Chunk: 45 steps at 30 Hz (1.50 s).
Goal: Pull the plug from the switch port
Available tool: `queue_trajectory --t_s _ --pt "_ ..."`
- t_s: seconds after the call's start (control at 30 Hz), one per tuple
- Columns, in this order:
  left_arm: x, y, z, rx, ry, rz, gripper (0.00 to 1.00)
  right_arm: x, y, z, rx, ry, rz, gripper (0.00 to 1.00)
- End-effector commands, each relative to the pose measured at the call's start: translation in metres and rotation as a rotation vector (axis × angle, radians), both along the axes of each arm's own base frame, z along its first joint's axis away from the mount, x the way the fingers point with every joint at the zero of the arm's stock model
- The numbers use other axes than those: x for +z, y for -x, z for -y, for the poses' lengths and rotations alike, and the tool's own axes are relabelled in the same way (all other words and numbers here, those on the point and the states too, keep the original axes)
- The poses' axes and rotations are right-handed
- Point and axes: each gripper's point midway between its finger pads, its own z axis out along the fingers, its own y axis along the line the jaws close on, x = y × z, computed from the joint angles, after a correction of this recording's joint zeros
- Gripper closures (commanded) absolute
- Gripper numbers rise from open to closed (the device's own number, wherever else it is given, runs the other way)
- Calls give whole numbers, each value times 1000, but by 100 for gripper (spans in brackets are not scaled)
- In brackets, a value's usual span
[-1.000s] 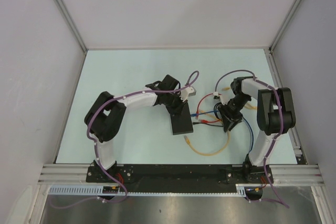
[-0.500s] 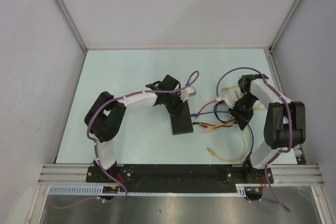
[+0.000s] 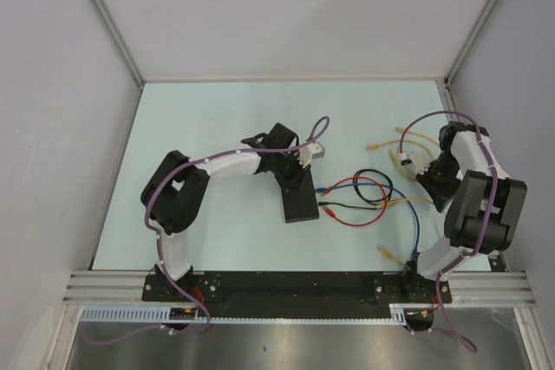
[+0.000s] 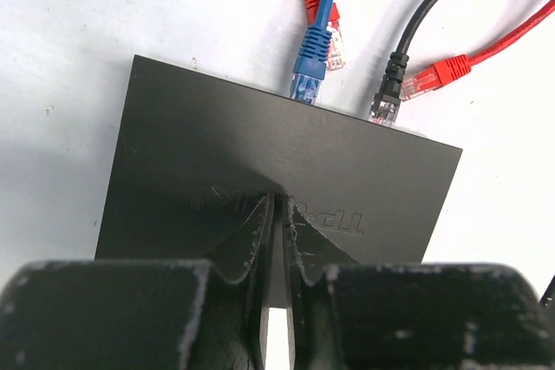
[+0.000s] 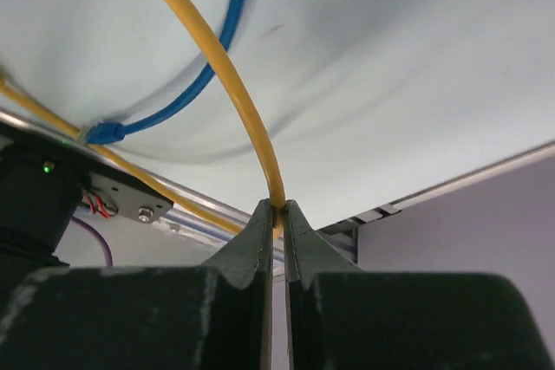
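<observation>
The black switch (image 3: 300,200) lies at mid-table. In the left wrist view the switch (image 4: 217,145) has a blue plug (image 4: 309,75) and a black plug (image 4: 387,103) at its socket edge. Red plugs (image 4: 427,81) lie loose beside them. My left gripper (image 4: 279,204) is shut, its tips pressed down on the switch top; it also shows in the top view (image 3: 295,181). My right gripper (image 5: 277,207) is shut on the yellow cable (image 5: 232,84), held off the table at the far right (image 3: 431,186). The yellow plug (image 3: 384,251) lies free near the front.
Red, black and blue cables (image 3: 364,192) loop on the table right of the switch. A second yellow plug (image 3: 373,143) lies at the back right. The right side rail (image 3: 473,171) is close behind my right arm.
My right gripper has moved right, away from the switch, dragging the yellow cable; its plug slid from beside the switch to the front right. The left arm and switch have not moved.
</observation>
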Motion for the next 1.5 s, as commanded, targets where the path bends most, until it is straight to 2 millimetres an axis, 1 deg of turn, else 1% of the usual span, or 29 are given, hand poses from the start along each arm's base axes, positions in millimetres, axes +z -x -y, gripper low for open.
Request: queue_trajectory --t_s 0.0,0.07,0.13,0.17,0.2,0.3,0.37,0.4,0.47,0.53,0.57,0.6,0.63,0.67,0.7,0.73,0.77,0.8,0.83,0.9,0.93,1.0,1.13,1.2,1.23,1.3,1.33,1.4,1.47 --pt "-17 17 0 -20 -45 -71 87 9 -34 17 -207 58 142 100" --pt "-17 18 0 -25 -48 -68 86 12 -46 23 -299 76 189 100" --pt "-17 19 1 -26 -50 -64 87 17 -55 20 -377 46 228 100" --pt "-16 19 1 -24 -50 -63 86 26 -65 20 -391 36 267 100" --pt "-16 19 0 -26 -52 -58 86 31 -68 13 -394 -12 277 100" --pt "-17 20 0 -29 -56 -58 86 52 -86 8 -401 -70 358 100" --pt "-16 19 -1 -31 -57 -52 86 61 -94 11 -400 -82 400 100" --pt "-16 19 -1 -32 -61 -49 86 73 -105 16 -395 -74 447 100" --pt "-16 17 -2 -28 -68 -42 86 82 -116 24 -393 -60 487 100" --pt "-16 18 -4 -29 -73 -39 87 108 -138 35 -393 -57 585 100" --pt "-16 17 -4 -29 -75 -37 86 116 -142 33 -369 -89 595 100" --pt "-15 17 -5 -29 -76 -35 86 139 -156 40 -355 -110 657 100" --pt "-15 17 -5 -28 -75 -34 86 151 -161 38 -340 -151 681 100" --pt "-15 17 -5 -29 -75 -34 86 160 -160 24 -327 -261 675 100" --pt "-17 18 -5 -31 -77 -35 86 163 -166 23 -307 -317 672 100" --pt "-16 17 -5 -30 -77 -33 87 189 -170 27 -285 -351 733 100" --pt "-17 17 -5 -30 -78 -34 86 194 -164 11 -283 -454 694 100" --pt "-17 17 -4 -31 -78 -32 86 197 -167 12 -314 -504 678 100" --pt "-17 17 -4 -32 -80 -32 86 200 -170 6 -347 -564 678 100" --pt "-17 16 -3 -33 -79 -31 86 193 -167 0 -393 -644 643 100" --pt "-17 16 -3 -30 -79 -31 86 193 -167 -8 -394 -694 638 100" --pt "-17 17 -3 -34 -81 -31 86 187 -166 -16 -429 -734 594 100" --pt "-19 21 -5 -34 -76 -44 86 166 -173 -11 -540 -722 580 100" --pt "-20 23 -5 -36 -74 -55 86 165 -176 -15 -554 -765 560 100" --pt "-21 24 -4 -36 -72 -61 86 156 -181 -17 -573 -785 528 100" --pt "-21 24 -3 -35 -69 -64 86 150 -189 -14 -569 -765 525 100" --pt "-21 24 -3 -35 -68 -63 86 137 -195 -9 -579 -749 505 100" --pt "-20 25 -2 -36 -63 -64 86 138 -209 -4 -567 -751 520 100" --pt "-21 26 -3 -36 -63 -66 86 128 -217 -1 -568 -750 500 100"
